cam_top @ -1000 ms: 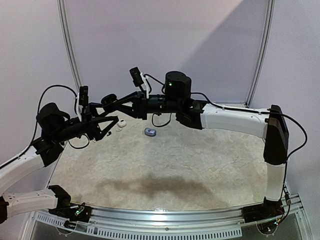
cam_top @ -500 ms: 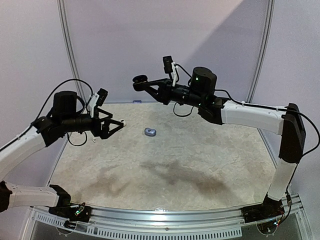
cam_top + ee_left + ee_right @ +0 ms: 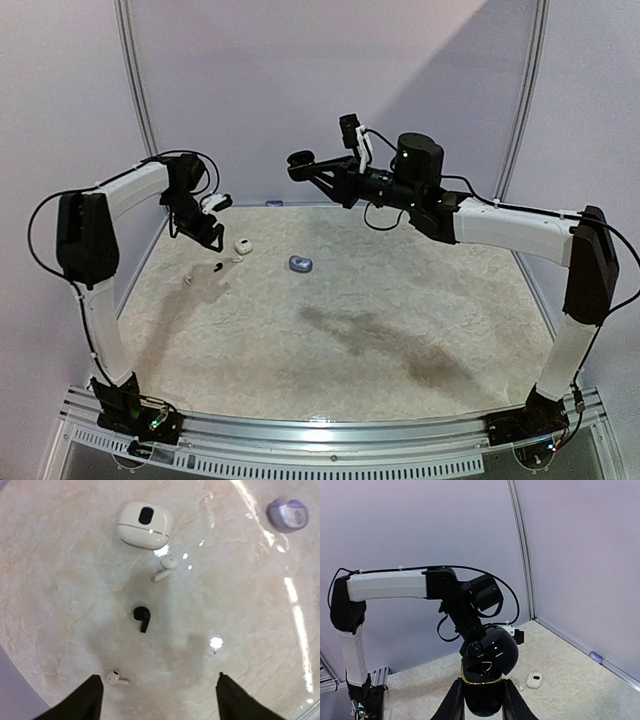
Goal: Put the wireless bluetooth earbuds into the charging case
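My right gripper (image 3: 303, 161) is shut on an open black charging case (image 3: 485, 680) and holds it high above the table's back. One black bud (image 3: 476, 650) sits in the case. My left gripper (image 3: 211, 238) is open and empty, pointing down over the back left. Below it lie a black earbud (image 3: 141, 618), a white earbud (image 3: 117, 678) close to my left finger (image 3: 89, 700), and another white earbud (image 3: 164, 567) beside a closed white case (image 3: 145, 525). The black earbud (image 3: 215, 268) also shows in the top view.
A closed purple case (image 3: 300, 263) lies right of the white case (image 3: 242, 245); it also shows in the left wrist view (image 3: 287, 515). A small purple object (image 3: 595, 656) lies at the foot of the back wall. Walls close the back and sides.
My left arm has swung up and back, and its gripper now points down over the earbuds. My right arm has moved right and a little back with the black case.
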Available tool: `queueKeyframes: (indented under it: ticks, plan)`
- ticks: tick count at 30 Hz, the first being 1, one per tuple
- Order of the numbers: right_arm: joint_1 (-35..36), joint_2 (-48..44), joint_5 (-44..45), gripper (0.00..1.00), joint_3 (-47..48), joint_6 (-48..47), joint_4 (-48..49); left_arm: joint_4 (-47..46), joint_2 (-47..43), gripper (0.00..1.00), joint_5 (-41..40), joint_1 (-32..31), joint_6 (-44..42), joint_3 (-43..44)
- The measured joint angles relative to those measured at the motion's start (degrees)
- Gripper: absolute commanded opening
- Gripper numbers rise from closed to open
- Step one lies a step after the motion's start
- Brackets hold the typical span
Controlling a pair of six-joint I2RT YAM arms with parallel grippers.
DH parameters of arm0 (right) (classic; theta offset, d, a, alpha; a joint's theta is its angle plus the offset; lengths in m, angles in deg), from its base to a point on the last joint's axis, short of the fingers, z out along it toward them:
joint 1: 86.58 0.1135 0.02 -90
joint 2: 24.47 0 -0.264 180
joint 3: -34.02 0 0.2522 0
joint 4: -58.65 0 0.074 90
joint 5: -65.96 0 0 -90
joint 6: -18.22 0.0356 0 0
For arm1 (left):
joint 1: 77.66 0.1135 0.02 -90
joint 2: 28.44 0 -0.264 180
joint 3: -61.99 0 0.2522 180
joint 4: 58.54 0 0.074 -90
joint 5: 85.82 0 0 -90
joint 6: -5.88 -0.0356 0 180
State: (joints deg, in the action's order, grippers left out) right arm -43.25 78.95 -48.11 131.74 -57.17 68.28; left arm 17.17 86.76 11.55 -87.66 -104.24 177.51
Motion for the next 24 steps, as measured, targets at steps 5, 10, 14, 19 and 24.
queueKeyframes:
  ticks: [5, 10, 14, 19, 24]
  plan:
    - [0.0, 0.0, 0.0, 0.0, 0.0, -1.0, -1.9, 3.1, 11.8, 0.62, -3.2, 0.7, -1.4, 8.0]
    - [0.0, 0.0, -0.1, 0.0, 0.9, -1.1, -4.0, 3.3, 16.7, 0.59, -4.2, 0.8, -1.4, 11.8]
    - [0.0, 0.0, -0.1, 0.0, 2.3, -1.2, -5.1, 3.5, 17.8, 0.57, -3.5, 0.8, -1.3, 11.9]
    - [0.0, 0.1, -0.3, 0.0, 3.0, -1.2, -6.0, 3.5, 20.0, 0.52, -2.4, 0.8, -0.8, 12.2]
    - [0.0, 0.1, -0.5, 0.0, 3.0, -1.2, -6.9, 3.4, 21.8, 0.47, -2.2, 0.9, 0.0, 12.6]
